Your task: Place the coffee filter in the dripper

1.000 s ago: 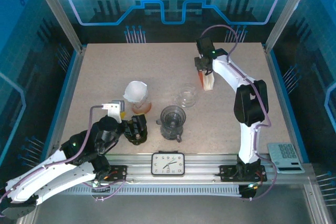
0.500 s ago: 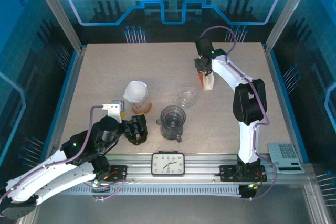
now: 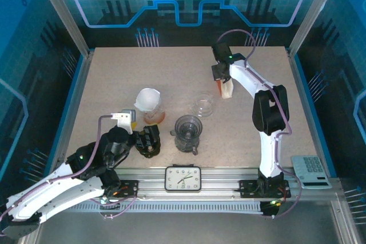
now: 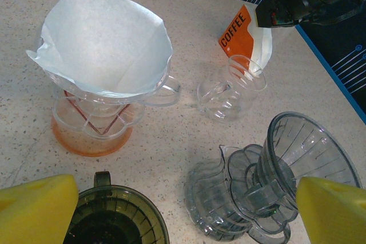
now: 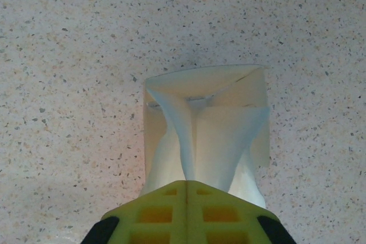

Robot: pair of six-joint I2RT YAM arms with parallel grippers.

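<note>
My right gripper [image 5: 186, 184] is shut, its yellow fingers pinching the white top of an orange COFFEE package [image 3: 227, 88] at the back right of the table. A clear dripper [image 4: 94, 112] on an orange base stands at centre left with a white filter [image 4: 103, 44] spread inside it. A grey dripper [image 3: 188, 127] with nothing in it sits on a grey server mid-table. My left gripper [image 4: 186, 210] hovers open near the front, apart from both drippers.
A small clear glass cup [image 3: 204, 104] stands between the grey dripper and the package. A dark green cup [image 4: 114, 221] lies just below my left gripper. A clock [image 3: 183, 178] and a calculator [image 3: 310, 171] rest on the front rail.
My right gripper has closed fully onto the top of the package. The right arm shifted very slightly; the left arm has not moved.
</note>
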